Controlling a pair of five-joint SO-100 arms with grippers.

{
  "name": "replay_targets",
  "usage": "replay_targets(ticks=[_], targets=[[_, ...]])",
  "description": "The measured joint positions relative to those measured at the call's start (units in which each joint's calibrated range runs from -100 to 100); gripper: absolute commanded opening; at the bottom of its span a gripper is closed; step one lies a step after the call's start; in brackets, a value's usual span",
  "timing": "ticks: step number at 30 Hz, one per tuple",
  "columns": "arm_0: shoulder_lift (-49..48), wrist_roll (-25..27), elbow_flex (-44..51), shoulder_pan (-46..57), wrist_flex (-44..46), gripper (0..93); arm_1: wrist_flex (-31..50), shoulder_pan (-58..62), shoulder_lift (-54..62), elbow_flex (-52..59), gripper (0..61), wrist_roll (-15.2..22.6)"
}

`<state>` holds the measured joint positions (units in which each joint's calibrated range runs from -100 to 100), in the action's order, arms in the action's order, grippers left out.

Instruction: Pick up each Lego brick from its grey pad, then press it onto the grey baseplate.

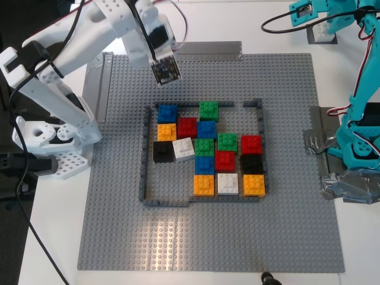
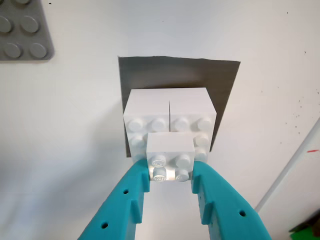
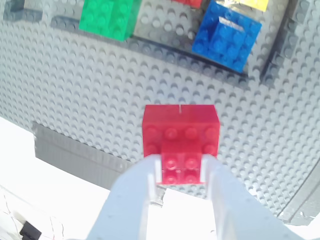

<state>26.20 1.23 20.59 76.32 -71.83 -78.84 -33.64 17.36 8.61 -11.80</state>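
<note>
My first gripper [image 2: 170, 175], teal, is shut on the small top part of a white Lego brick [image 2: 170, 125] that stands over a grey pad [image 2: 222, 85] on the white table. I cannot tell whether the brick touches the pad. My second gripper [image 3: 181, 172], white, is shut on a red Lego brick [image 3: 180, 127] held over the grey baseplate [image 3: 90, 95], near its edge. In the exterior view the second gripper [image 1: 164, 70] hangs over the baseplate [image 1: 119, 225] at the back left, and the teal arm's end [image 1: 323, 27] is at the back right, off the plate.
A thin dark-grey brick frame [image 1: 144, 154] on the baseplate encloses several coloured bricks, including green [image 3: 107, 17] and blue [image 3: 225, 35] ones close to the red brick. A silver tape strip [image 3: 75, 150] lies along the plate's edge. The teal arm's base [image 1: 359, 139] is taped down at the exterior view's right.
</note>
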Motion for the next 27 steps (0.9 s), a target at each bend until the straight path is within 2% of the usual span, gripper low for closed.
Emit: replay_targets(ticks=[12, 18, 27], targets=[[-2.7, 0.26, -0.29, -0.37, 0.09, 0.0, 5.47, 8.91, -1.99, 1.74, 0.1, 1.08], [-8.96, -0.16, -0.59, -2.15, -1.13, 0.0, 7.8, 10.82, -5.09, 2.03, 0.1, 0.49], [-20.71, -0.1, -0.59, -7.99, -15.13, 0.0, 10.3, 11.73, -7.94, 4.45, 0.1, 0.49]])
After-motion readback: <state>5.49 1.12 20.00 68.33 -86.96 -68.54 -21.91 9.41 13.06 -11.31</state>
